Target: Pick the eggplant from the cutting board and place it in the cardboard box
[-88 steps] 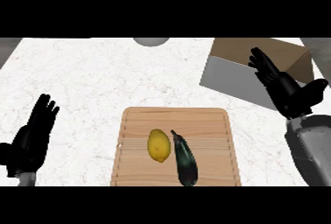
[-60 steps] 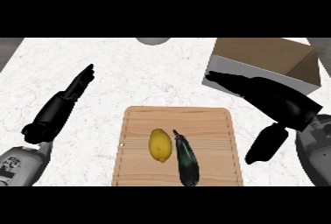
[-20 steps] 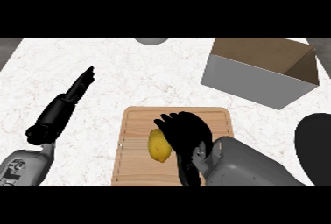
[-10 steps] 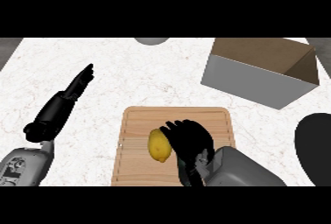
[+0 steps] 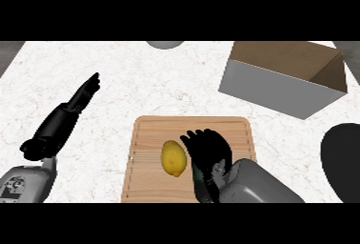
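The wooden cutting board [image 5: 151, 131] lies at the lower middle of the counter. On it, the dark eggplant [image 5: 200, 187] lies lengthwise and is mostly hidden; only a dark strip shows beside my right wrist. My right hand [image 5: 206, 150] sits on top of it, fingers curled down over its far half. A yellow oval fruit [image 5: 174, 158] lies just to the left, apart from the hand. The cardboard box [image 5: 281, 78] stands open at the upper right. My left hand [image 5: 79, 97] hovers over the counter at the left, fingers straight, holding nothing.
A grey rounded object [image 5: 165, 44] shows at the counter's far edge. A black rounded shape [image 5: 343, 159] bulges in from the right edge, between the board and the box. White marbled counter lies between the board and the box.
My right hand has swung from beside the box down onto the board, then drawn back along the eggplant with its fingers curling. The left arm has stayed raised, drifting slightly left and back, for the last second.
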